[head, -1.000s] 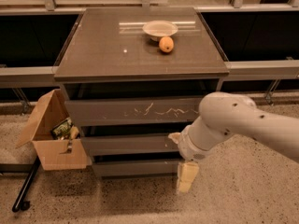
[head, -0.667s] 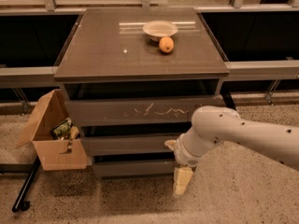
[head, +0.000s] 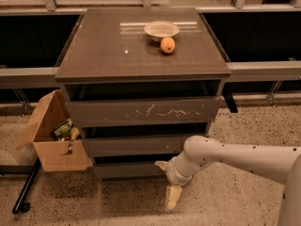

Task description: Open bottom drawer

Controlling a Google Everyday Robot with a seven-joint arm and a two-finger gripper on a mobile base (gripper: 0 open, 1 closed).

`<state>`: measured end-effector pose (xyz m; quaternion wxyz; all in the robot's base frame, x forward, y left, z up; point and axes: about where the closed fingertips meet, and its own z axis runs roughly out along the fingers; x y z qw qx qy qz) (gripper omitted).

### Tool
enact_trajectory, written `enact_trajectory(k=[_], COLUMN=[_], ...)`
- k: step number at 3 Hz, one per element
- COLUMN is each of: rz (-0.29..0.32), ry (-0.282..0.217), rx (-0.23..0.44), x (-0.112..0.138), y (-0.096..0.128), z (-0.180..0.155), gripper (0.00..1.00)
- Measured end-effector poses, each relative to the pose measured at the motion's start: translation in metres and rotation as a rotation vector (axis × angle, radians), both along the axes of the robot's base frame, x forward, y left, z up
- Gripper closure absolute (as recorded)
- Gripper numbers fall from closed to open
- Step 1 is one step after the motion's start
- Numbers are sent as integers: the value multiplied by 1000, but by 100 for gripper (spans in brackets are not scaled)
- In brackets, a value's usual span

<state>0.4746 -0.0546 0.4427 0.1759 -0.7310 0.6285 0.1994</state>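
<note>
Partly behind gripper point(head: 167, 181); bottom drawer point(head: 126, 170)

Single white arm point(head: 244, 157), speckled with small dark dots, enters from the right edge and extends leftward, nearly horizontal and low in the view. Its rounded end link narrows to a ribbed wrist point(head: 178, 169). The end effector point(head: 164, 184) sits at lower centre, just left of and below the wrist. Its two cream fingers are spread well apart: the upper finger point(head: 162, 164) points left, the lower finger point(head: 172, 197) hangs downward.
</note>
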Motion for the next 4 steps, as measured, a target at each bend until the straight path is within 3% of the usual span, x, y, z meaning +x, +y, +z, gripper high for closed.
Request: enact_trajectory(k=[1,2,3,4], rz=[-5,-4,-16,-34], ry=[8,-28,1,30], rx=[4,-23,-2,12], x=[1,25,41,49], y=[-1,-19,-46,-59], z=[-8,-59,-150,-198], gripper=[0,0,0,0])
